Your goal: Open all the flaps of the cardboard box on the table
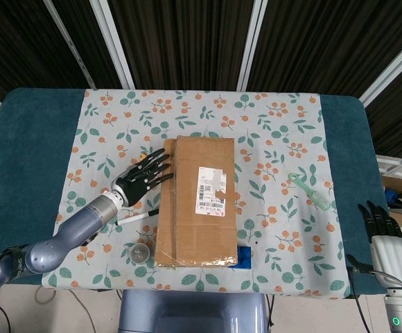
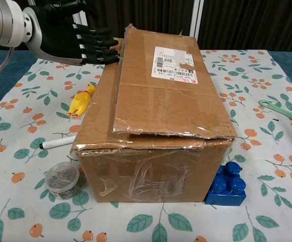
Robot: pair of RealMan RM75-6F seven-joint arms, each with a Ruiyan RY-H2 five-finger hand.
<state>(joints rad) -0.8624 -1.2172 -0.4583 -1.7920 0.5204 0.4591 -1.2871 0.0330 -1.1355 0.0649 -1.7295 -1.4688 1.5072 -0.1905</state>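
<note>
A brown cardboard box point(image 1: 197, 200) point(image 2: 156, 121) lies lengthwise in the middle of the table, its top flaps closed, with a white shipping label on the upper flap. My left hand point(image 1: 141, 177) point(image 2: 70, 38) hovers at the box's left top edge with fingers spread, its fingertips point(image 2: 112, 49) reaching the edge of the upper flap. It holds nothing. My right hand point(image 1: 384, 232) is held up beyond the table's right edge, far from the box, fingers extended.
Left of the box lie a yellow rubber chicken point(image 2: 81, 101), a marker pen point(image 2: 58, 142) and a small jar of clips point(image 2: 62, 179). A blue toy block point(image 2: 227, 184) sits at the box's front right corner. A green brush point(image 1: 312, 193) lies to the right.
</note>
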